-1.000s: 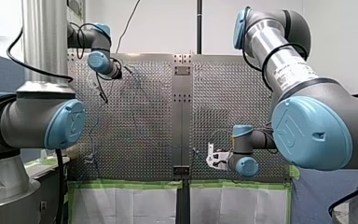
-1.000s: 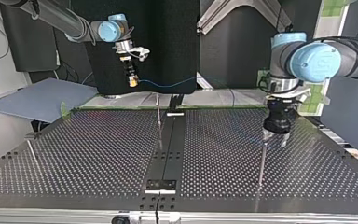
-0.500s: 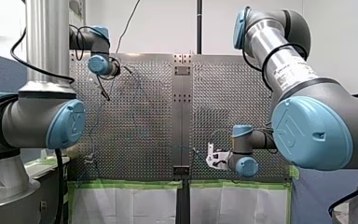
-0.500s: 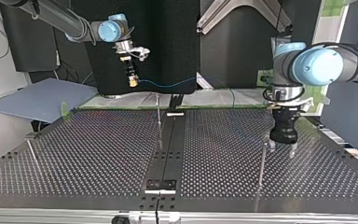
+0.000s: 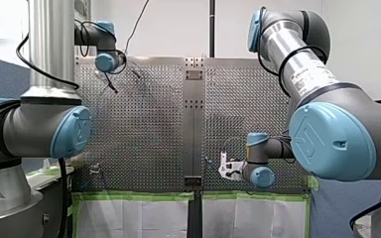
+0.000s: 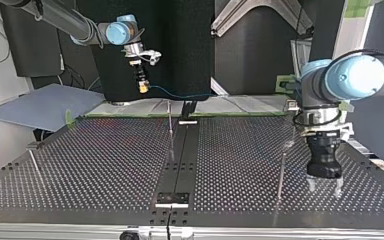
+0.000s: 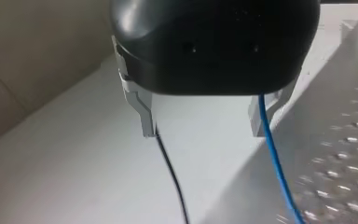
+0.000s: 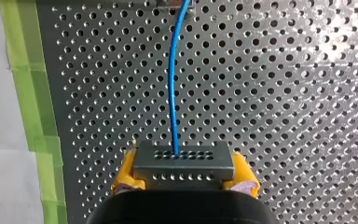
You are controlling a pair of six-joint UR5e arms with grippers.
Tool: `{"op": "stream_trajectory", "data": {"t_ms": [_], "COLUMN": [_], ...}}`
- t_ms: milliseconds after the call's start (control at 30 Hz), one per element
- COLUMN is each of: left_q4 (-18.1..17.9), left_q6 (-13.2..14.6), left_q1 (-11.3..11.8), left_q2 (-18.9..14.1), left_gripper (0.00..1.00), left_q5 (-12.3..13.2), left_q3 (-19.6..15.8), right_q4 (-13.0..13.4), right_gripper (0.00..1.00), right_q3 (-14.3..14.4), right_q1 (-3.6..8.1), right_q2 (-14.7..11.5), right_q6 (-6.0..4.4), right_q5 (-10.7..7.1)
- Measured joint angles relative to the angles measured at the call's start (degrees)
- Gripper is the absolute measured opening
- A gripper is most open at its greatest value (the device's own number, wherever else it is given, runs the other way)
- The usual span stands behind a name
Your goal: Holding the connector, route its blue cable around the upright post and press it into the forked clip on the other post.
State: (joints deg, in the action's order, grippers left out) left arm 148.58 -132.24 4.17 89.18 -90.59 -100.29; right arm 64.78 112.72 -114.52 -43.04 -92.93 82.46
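Note:
My right gripper (image 8: pixel 182 179) is shut, its yellow pads on a grey connector (image 8: pixel 182 161). The blue cable (image 8: pixel 172 88) runs from the connector straight ahead over the perforated table. In the top view my right gripper (image 6: pixel 141 82) hangs high at the back left, and the blue cable (image 6: pixel 180 93) leaves it toward the right. A thin upright post (image 6: pixel 170 127) stands at the table's middle and another post (image 6: pixel 280 175) right of it. My left gripper (image 6: pixel 324 186) is open, low, right of that post. In its wrist view the metal fingers (image 7: pixel 144 114) stand apart, the blue cable (image 7: pixel 272 158) beside one.
A third thin post (image 6: pixel 34 162) stands near the top view's left edge. A dark rail (image 6: pixel 179 160) runs down the table's middle. A black cable (image 7: pixel 172 182) hangs by the left gripper's other finger. Green tape (image 5: pixel 134 196) lines the table's edge in the front view.
My left arm has swung away from the right-hand post, toward the top view's right and near edge, and sunk lower. My right arm has held still with the connector.

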Motion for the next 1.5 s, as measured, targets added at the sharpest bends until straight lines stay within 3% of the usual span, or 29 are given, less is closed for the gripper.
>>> {"op": "stream_trajectory", "data": {"t_ms": [567, 833, 1500], "left_q4": [-7.88, -10.74, -4.94], "left_q6": [1.69, 2.30, 10.01], "left_q1": [-1.27, -1.12, -2.88], "left_q2": [5.08, 5.68, 8.84], "left_gripper": [0.98, 0.98, 0.98], "left_q5": [1.95, 2.11, 0.32], "left_q3": [7.83, 11.23, 11.85], "right_q4": [-0.10, -0.09, -0.18], "right_gripper": [0.00, 0.00, 0.00], "right_q3": [0.00, 0.01, 0.00], "right_q1": [-0.59, -0.67, -0.70], "right_q2": [0.00, 0.00, 0.00], "right_q6": [0.01, 0.01, 0.19], "right_q5": [0.00, -0.01, -0.01]}}
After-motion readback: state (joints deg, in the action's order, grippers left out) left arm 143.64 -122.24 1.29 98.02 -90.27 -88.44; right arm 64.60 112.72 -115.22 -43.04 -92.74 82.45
